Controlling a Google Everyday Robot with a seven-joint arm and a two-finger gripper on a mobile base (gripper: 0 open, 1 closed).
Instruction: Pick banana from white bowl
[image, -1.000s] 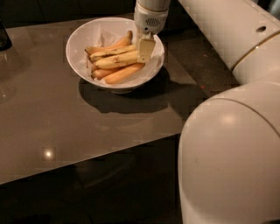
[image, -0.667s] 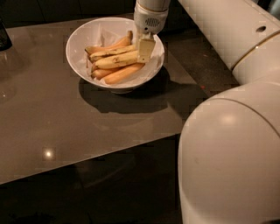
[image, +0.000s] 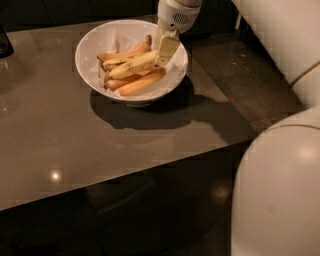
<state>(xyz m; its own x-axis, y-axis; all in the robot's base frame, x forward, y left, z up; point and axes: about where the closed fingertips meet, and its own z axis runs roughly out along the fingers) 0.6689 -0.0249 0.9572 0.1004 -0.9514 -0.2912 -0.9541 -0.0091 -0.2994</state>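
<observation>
The white bowl (image: 90, 45) stands at the far middle of the table and holds several bananas. The banana (image: 131, 65), thick and pale yellow, lies across the top of the pile, running left to right. Orange-toned bananas (image: 140, 83) lie below it, towards the bowl's front. My gripper (image: 164, 50) reaches down from the top of the view into the bowl's right side and sits at the banana's right end. The gripper hides that end of the banana.
The brown glossy table (image: 100, 145) has its front edge running across the lower middle and its right edge near the bowl. A dark object (image: 4, 42) stands at the far left. My white arm and body (image: 280, 190) fill the right side.
</observation>
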